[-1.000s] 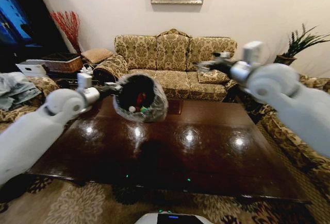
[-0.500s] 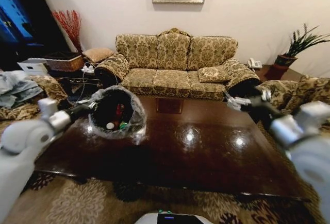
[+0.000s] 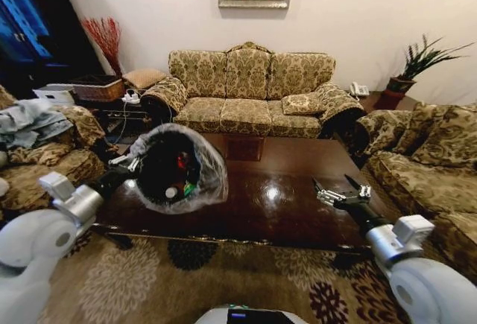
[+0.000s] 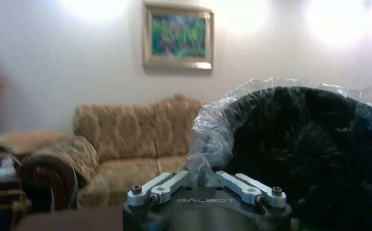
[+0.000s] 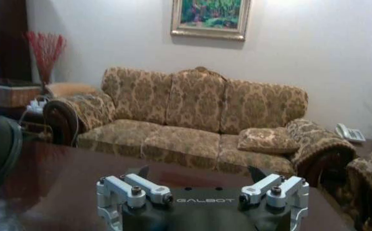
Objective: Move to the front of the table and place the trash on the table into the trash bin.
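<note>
The left gripper (image 3: 128, 164) pinches the rim of the small round black trash bin (image 3: 179, 169) with its clear plastic liner. The bin is tipped sideways above the dark glossy wooden table (image 3: 283, 205), mouth facing the robot, trash (image 3: 177, 187) inside. The right gripper (image 3: 340, 191) hovers spread wide over the table's right side.

we see warm indoor light from above, with round lamp glare on the glossy table (image 3: 283, 197) and bright patches high on the wall (image 4: 96, 9). the left wrist view is soft and blurred. straight lines bow near the head view's edges.
</note>
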